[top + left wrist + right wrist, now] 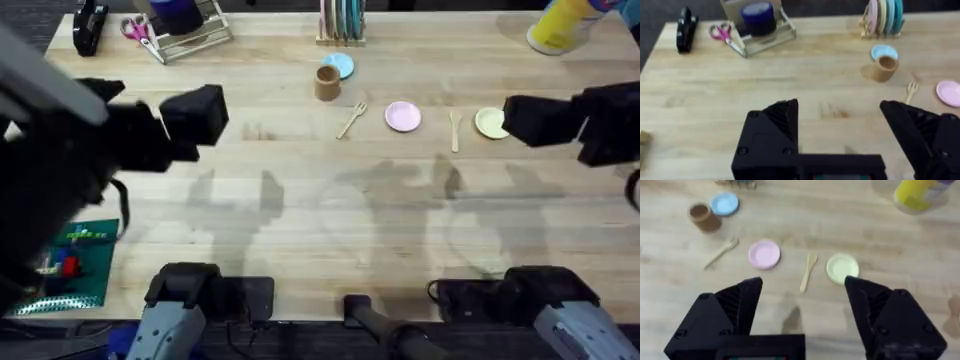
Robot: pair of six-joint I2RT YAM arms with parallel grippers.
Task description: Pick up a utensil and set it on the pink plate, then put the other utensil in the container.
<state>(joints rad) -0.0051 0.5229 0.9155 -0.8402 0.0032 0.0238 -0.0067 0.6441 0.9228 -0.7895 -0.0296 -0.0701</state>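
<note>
Both your black two-finger grippers are spread wide with nothing in them: the right gripper [802,317] hangs near the slim pale wooden utensil [808,272], which lies flat between the small pale pink plate [764,254] and the small yellow-green plate [842,268], and the left gripper [840,130] is well off to the left. The tined wooden fork [351,119] lies just left of the pink plate, with the brown cylindrical cup [327,82] behind it, touching a light blue plate [340,65]. It's all on a light wood-plank table [300,200], with pink-handled scissors [136,30], a rack of upright plates [341,20] and a yellow bottle [562,25] along the far edge.

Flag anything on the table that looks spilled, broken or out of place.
Nothing stands out. The wooden fork and the wooden spoon lie flat on the bare table either side of the pink plate, and the brown cup stands upright beside the blue plate. No spills or damage show.
</note>
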